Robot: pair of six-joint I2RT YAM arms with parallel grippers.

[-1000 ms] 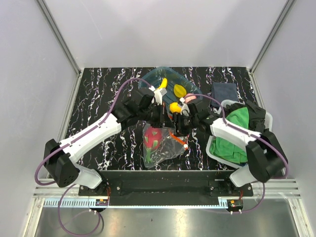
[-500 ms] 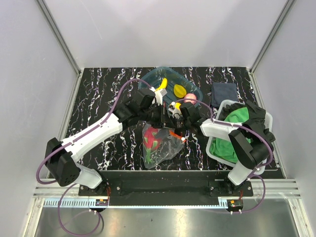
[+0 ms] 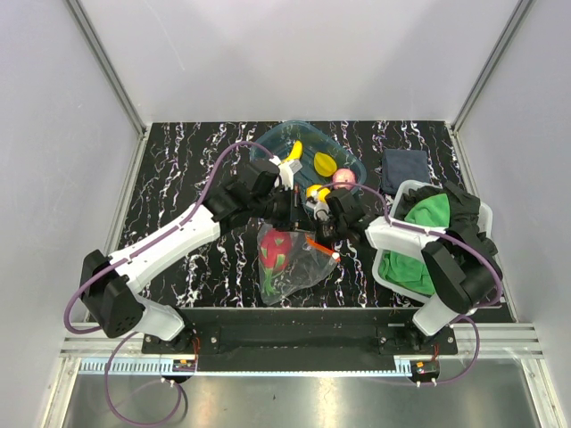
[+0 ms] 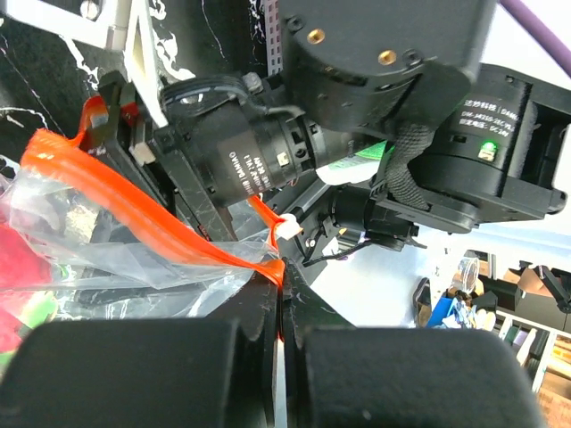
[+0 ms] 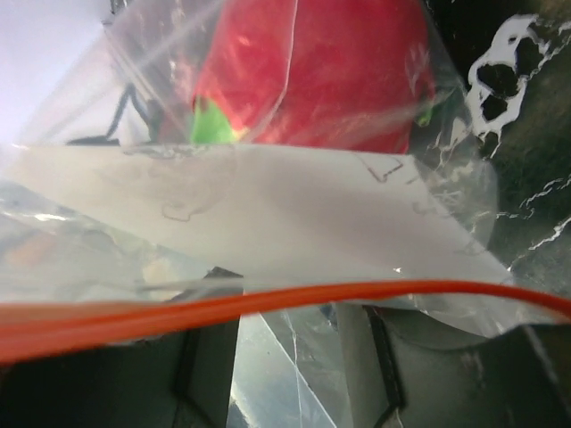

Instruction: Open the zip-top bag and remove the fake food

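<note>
1. L claw (image 4: pixel 281 308): jaws were pinched tight on one end of the orange zip strip (image 4: pixel 134 209), w/ no gap between the fingers.
2. R claw (image 5: pixel 287 357): fingers stood part-way apart. The strip ran across in front of both, w/ clear film bunched between them. Couldn't tell if either pad touched the plastic.
3. The two claws were close together, facing each other over the bag's top edge, just on the near side of the tray.
4. Zip-top bag (image 3: pixel 299 267): it lay crumpled on the table (image 3: pixel 178 178), mid-front, between the arms, w/ the strip end lifted toward the claws. Couldn't tell if the zip was parted.
5. Inside the bag: a red fruit (image 5: pixel 312 62) w/ green bits, pressed against the film.
6. Teal tray (image 3: pixel 268 143), behind the claws: it held a banana (image 3: pixel 294 152), a yellow round piece (image 3: pixel 324 163) and a pinkish ball (image 3: pixel 346 178). A 2nd yellow piece (image 3: pixel 314 192) sat at its near edge by the R claw; in or out, unclear.
7. White basket (image 3: pixel 482 214), far right: a green cloth (image 3: pixel 426 218) was stuffed in it.
8. A dark blue cloth (image 3: pixel 404 167) lay flat just behind the basket.
</note>
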